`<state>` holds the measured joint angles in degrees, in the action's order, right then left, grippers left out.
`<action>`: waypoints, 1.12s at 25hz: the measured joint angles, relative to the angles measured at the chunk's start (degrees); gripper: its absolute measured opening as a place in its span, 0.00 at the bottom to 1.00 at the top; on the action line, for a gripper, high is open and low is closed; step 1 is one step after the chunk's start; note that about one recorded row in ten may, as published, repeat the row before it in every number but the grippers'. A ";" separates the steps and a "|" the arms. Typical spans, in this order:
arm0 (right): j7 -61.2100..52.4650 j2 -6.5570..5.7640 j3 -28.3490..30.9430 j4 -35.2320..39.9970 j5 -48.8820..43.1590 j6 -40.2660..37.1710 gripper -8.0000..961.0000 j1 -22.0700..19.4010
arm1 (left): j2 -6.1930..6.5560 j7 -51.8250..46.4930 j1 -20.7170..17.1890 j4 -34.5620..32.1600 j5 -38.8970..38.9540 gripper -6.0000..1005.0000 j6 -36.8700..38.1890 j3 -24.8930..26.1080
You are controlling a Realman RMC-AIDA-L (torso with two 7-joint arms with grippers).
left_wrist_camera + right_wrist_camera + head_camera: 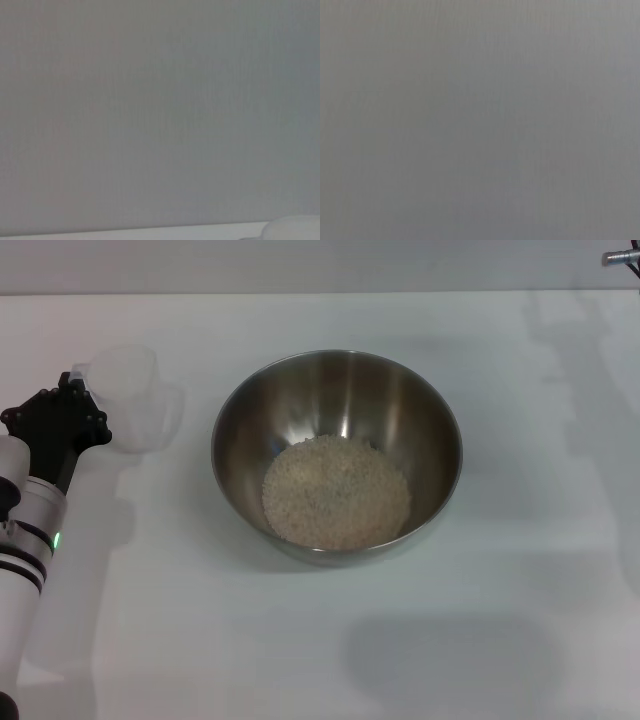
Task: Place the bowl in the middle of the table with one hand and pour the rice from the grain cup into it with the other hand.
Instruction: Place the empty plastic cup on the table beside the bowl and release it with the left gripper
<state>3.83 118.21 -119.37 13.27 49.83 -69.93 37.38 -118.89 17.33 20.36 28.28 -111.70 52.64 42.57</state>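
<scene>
Now, bowl: the big round shiny steel bowl (pixel 336 455) sits near the middle of the plain white table (pixel 450 640).
Rice: the small pale grains of rice (pixel 336 492) lie in a heap at the bottom of the bowl, so the pouring looks done.
Cup: the small clear plastic grain cup (pixel 135 395) is to the left of the bowl, well apart from it. It looks empty, but it is so see-through that I cannot be sure.
Left gripper: the black left gripper (pixel 75 390) is right beside the cup, at its handle side. I cannot tell if it is holding the cup or has let go, because the fingers do not show well enough.
Right gripper: it is out of sight. Only a small metal bit shows at the far right top corner of the head view, and it may belong to the right arm.
Wrist views: both show almost nothing but plain grey. The left one has a pale rounded edge in one corner, maybe the cup.
What could go wrong: if the left arm pulls away while something is caught on the handle, the light cup could tip over or slide. If the arm swings wide, it could bump the bowl and spill rice.
</scene>
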 joint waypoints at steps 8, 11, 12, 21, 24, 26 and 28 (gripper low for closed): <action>0.03 0.00 0.06 -0.01 0.00 0.00 0.63 0.06 | -0.02 -0.05 0.07 -0.06 -0.01 0.09 -1.78 0.16; 0.03 0.00 0.03 -0.01 0.00 -0.01 0.63 0.06 | -0.02 -0.05 0.10 -0.06 -0.01 0.09 -2.18 0.16; 0.04 -0.01 0.02 -0.01 0.00 -0.01 0.63 0.06 | 0.06 -0.07 0.19 -0.07 -0.20 0.09 -3.21 0.09; 0.04 0.00 0.02 0.00 0.00 -0.03 0.63 0.05 | 0.32 -0.10 -0.82 0.37 -0.71 0.16 -3.45 -0.42; 0.04 0.00 0.08 0.00 0.00 -0.03 0.63 0.05 | 0.39 -0.10 -1.22 0.49 -0.71 0.24 -3.57 -0.46; 0.04 0.00 0.10 0.00 0.00 -0.04 0.63 0.06 | 0.47 -0.09 -2.55 1.15 -0.80 0.30 -3.69 -0.49; 0.04 0.00 0.10 -0.03 0.00 -0.04 0.63 0.05 | 0.49 -0.06 -2.87 1.31 -0.81 0.39 -3.65 -0.49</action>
<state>3.87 118.21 -119.26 13.24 49.83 -69.97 37.44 -118.40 17.27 17.49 29.59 -112.51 48.99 42.08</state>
